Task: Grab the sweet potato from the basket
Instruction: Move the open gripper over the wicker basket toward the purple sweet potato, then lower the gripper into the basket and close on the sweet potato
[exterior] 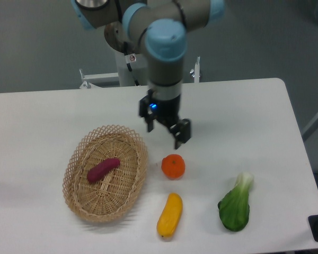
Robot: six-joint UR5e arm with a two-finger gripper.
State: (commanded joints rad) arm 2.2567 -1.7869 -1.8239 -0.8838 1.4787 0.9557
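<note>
A reddish-purple sweet potato (pixel 103 169) lies slantwise inside the oval wicker basket (pixel 128 191) at the left of the table. My gripper (pixel 165 135) hangs above the table just right of the basket's far rim and above the orange fruit. Its two dark fingers are spread apart and hold nothing.
A round orange fruit (pixel 173 166) sits right of the basket. A yellow squash (pixel 169 214) lies near the front edge, and a green bok choy (pixel 236 203) lies at the front right. The robot's base (pixel 132 42) stands behind the table.
</note>
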